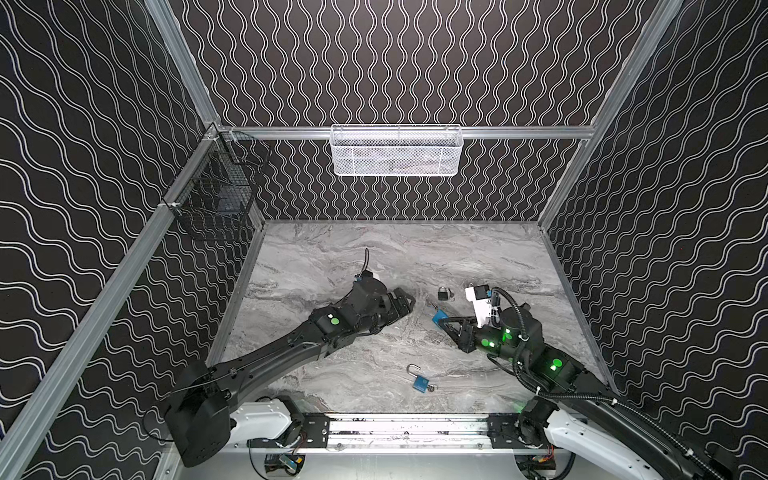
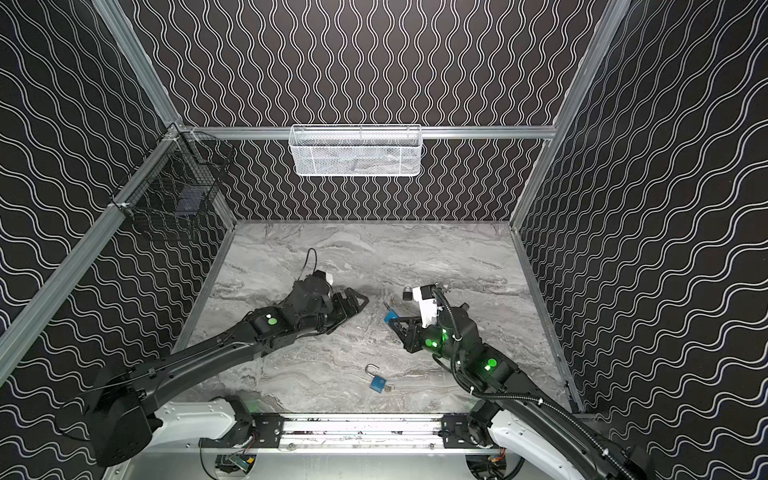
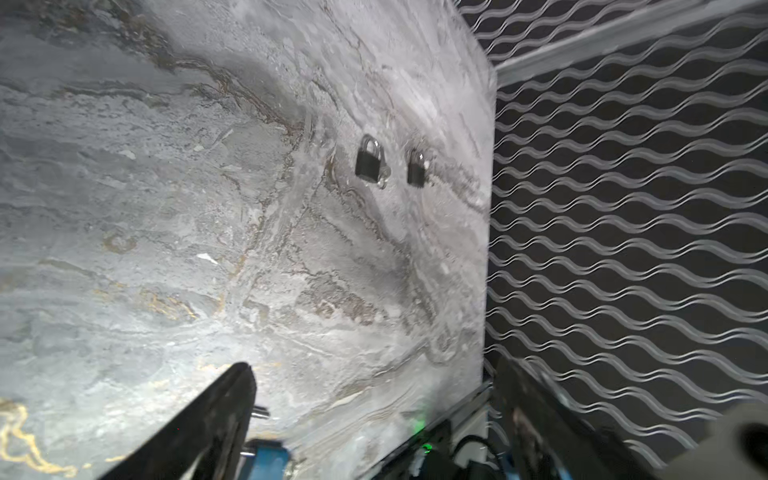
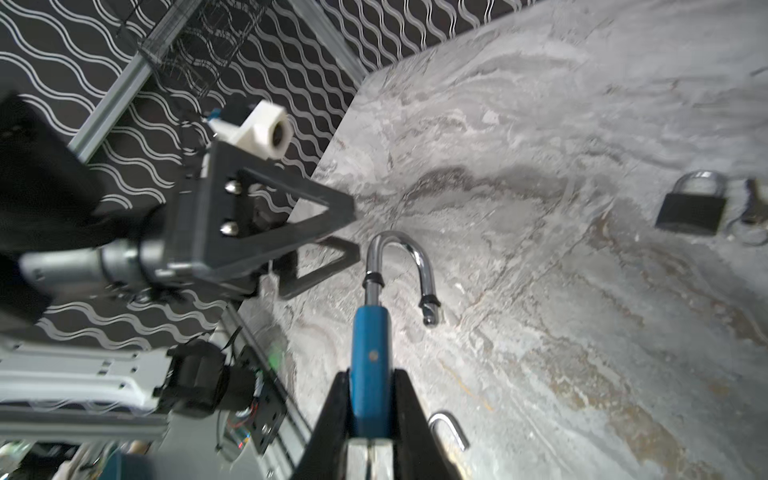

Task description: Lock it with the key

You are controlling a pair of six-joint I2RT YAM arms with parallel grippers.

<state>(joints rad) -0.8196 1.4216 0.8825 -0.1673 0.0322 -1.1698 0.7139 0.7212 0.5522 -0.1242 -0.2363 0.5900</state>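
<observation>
My right pincer (image 4: 370, 376) is clamped on the blue padlock (image 4: 370, 332), one finger on each flat face of the body and the chrome shackle (image 4: 399, 241) pointing out past my fingertips. That shackle is raised and swung out. Its free end hangs clear of the body, so this lock is not yet shut. I cannot tell whether its key sits in the keyway, as my own fingers hide that end.

My left pincer (image 4: 353, 232) stands wide apart and empty, just beside the bend of the shackle and not touching it.

Further out beyond my right fingertips, a black padlock (image 1: 444, 293) lies on the marble tabletop (image 1: 332, 257) with its shackle down and a key ring (image 1: 451, 296) just beside it, so I judge that one done. Back toward my bases lies a second blue padlock (image 1: 420, 382), its shackle open and a key (image 1: 432, 388) at its body.

By my reckoning the job is partway through. The held shackle must be pressed home and the key turned, and the other blue lock remains.
</observation>
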